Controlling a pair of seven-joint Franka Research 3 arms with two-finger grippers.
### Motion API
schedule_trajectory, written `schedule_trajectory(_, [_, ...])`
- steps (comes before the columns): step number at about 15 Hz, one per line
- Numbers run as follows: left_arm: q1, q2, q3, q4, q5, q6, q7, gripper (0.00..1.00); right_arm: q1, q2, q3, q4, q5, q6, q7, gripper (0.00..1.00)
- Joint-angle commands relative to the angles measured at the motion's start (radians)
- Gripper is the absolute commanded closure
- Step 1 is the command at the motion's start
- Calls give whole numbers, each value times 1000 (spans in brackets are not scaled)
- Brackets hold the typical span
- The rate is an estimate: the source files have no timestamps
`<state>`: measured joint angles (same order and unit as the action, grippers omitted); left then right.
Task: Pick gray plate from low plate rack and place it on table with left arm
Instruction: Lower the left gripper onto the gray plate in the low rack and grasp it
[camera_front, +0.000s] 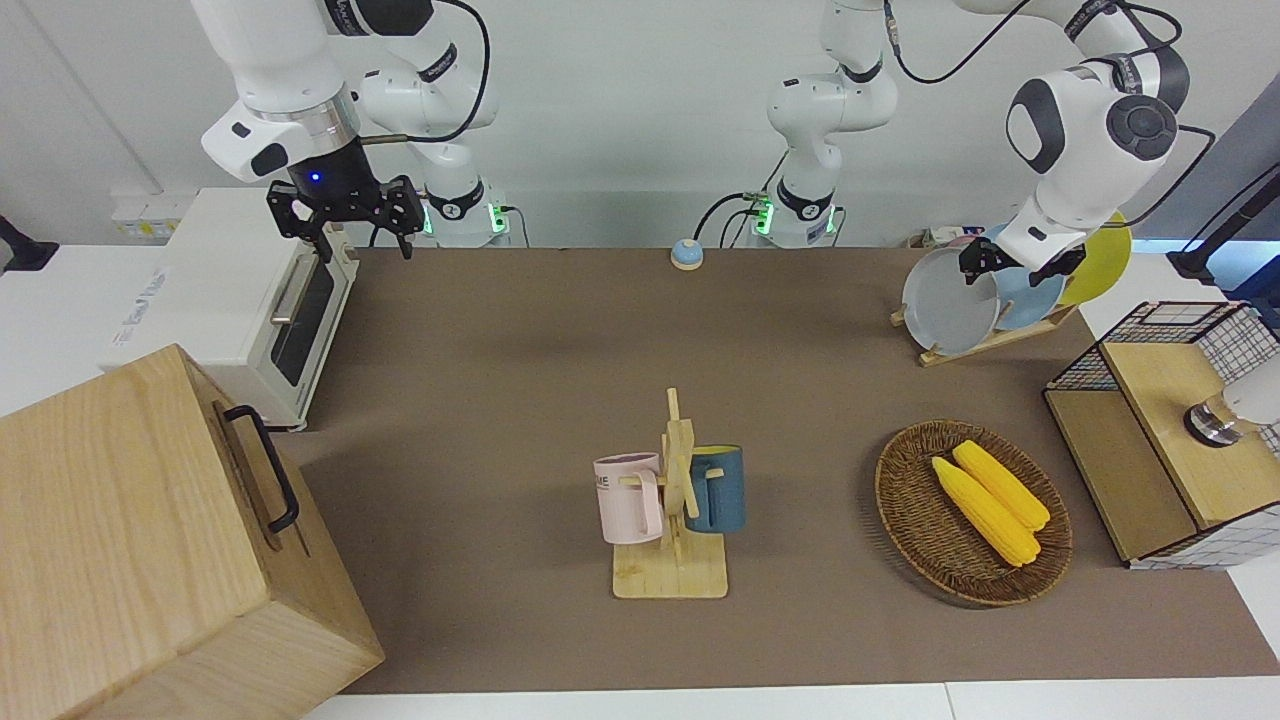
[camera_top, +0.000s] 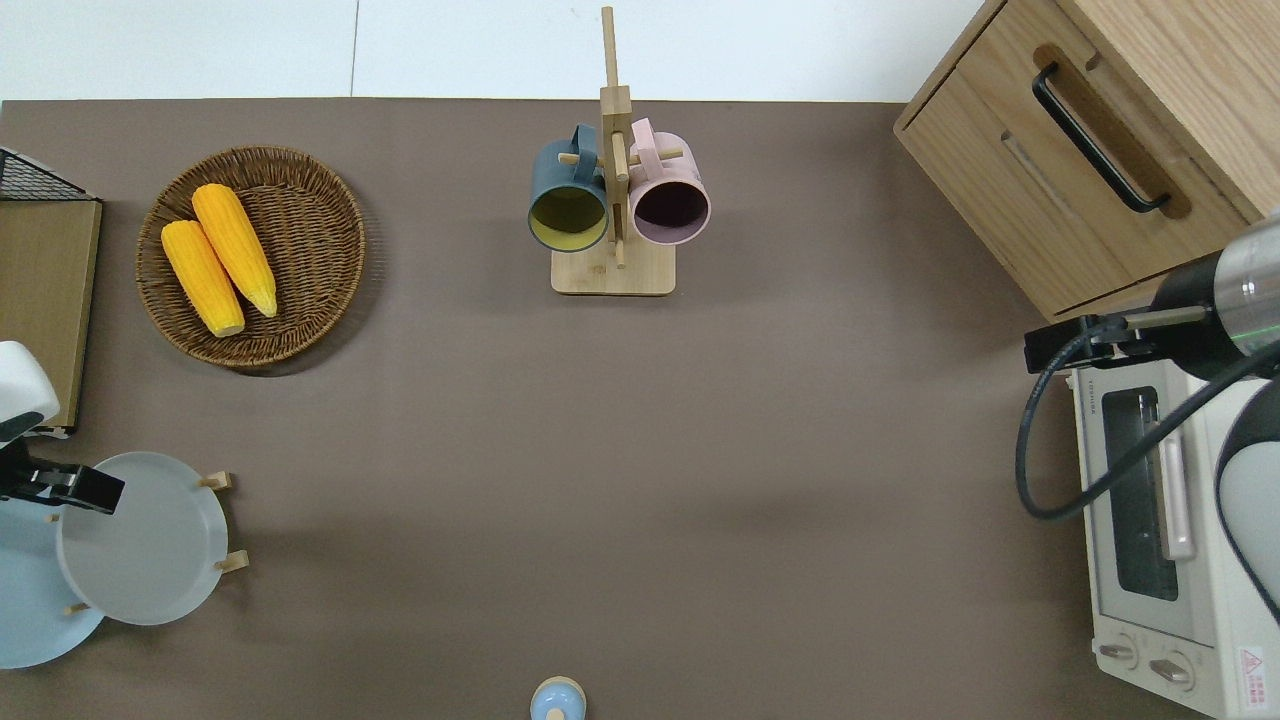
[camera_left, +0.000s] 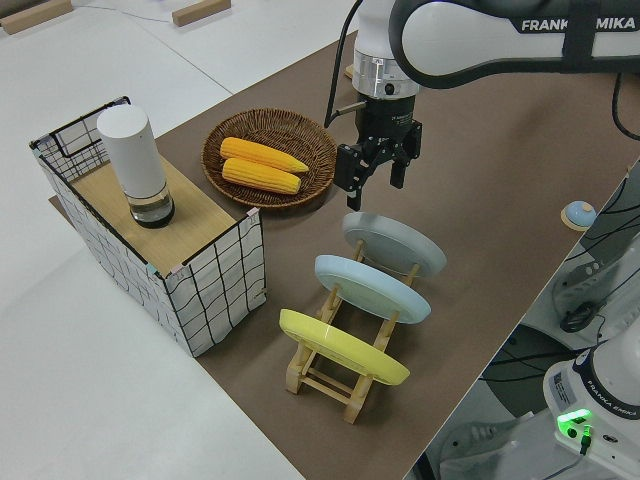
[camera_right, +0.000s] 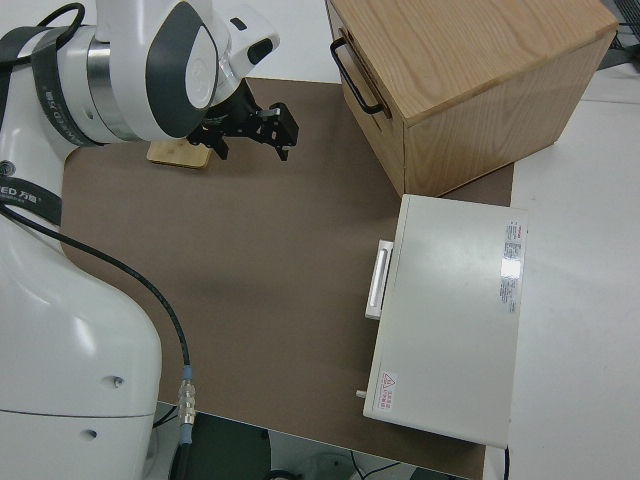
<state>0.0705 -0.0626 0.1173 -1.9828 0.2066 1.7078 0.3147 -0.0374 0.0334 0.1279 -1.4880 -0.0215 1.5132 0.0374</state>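
From the front, my left gripper (camera_front: 1020, 264) hangs with its fingers spread apart at the top edge of the gray plate (camera_front: 950, 301). That plate leans in the low plate rack (camera_front: 985, 338) at my left arm's end of the table (camera_front: 520, 380), with a light-blue plate (camera_front: 1035, 290) and a yellow plate (camera_front: 1105, 255) standing in the rack with it. My right arm is parked, its gripper (camera_front: 345, 215) open.

From overhead, my left gripper (camera_top: 60, 487) sits over the rim of the gray plate (camera_top: 145, 540), which overlaps the light-blue plate (camera_top: 25, 600). A wicker basket (camera_top: 310, 240) with two corn cobs (camera_top: 220, 258) lies farther from me than the rack. A mug stand (camera_top: 612, 210) stands mid-table.

From the left side, my open fingers (camera_left: 347, 180) point down just above the gray plate (camera_left: 395, 243); I cannot tell whether they touch it. The plate rests in the end slot of the rack (camera_left: 330, 375), the one closest to the basket (camera_left: 225, 150).

From the right side, my right gripper (camera_right: 250, 127) hangs open.
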Motion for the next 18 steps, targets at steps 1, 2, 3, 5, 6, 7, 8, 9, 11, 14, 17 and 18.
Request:
schedule_trajectory(1, [2, -11, 1, -65, 19, 56, -11, 7, -22, 10, 21, 21, -3, -16, 13, 17])
schedule_trajectory(2, [2, -6, 2, -70, 19, 62, -11, 7, -22, 10, 21, 21, -3, -16, 13, 17])
schedule_trajectory(3, [3, 1, 2, -73, 19, 64, -12, 7, -22, 10, 21, 20, -3, -16, 13, 17])
schedule_trajectory(5, [21, 12, 2, -74, 19, 62, -11, 7, -22, 10, 21, 21, -3, -16, 13, 17])
schedule_trajectory(6, [26, 15, 2, -76, 19, 62, -11, 7, -22, 10, 21, 21, -3, -16, 13, 17])
schedule_trajectory(7, [26, 21, 2, -82, 19, 62, -11, 7, -22, 10, 21, 20, -3, -16, 13, 17])
schedule_trajectory(8, [26, 23, 2, -83, 19, 62, -11, 7, -22, 10, 21, 21, -3, -16, 15, 17])
schedule_trajectory(9, [29, 21, 2, -85, 19, 62, -9, 7, -22, 10, 21, 21, -3, -16, 13, 17])
schedule_trajectory(11, [31, 21, 2, -91, 19, 62, -9, 7, -22, 10, 21, 21, -3, -16, 13, 17])
schedule_trajectory(14, [31, 24, 2, -97, 20, 67, -8, 9, -22, 10, 21, 20, -3, -16, 13, 17])
schedule_trajectory(17, [31, 23, 2, -105, 20, 68, -9, 9, -22, 10, 21, 21, -3, -16, 15, 17])
schedule_trajectory(18, [31, 23, 2, -105, 20, 70, -9, 9, -22, 10, 21, 21, -3, -16, 13, 17])
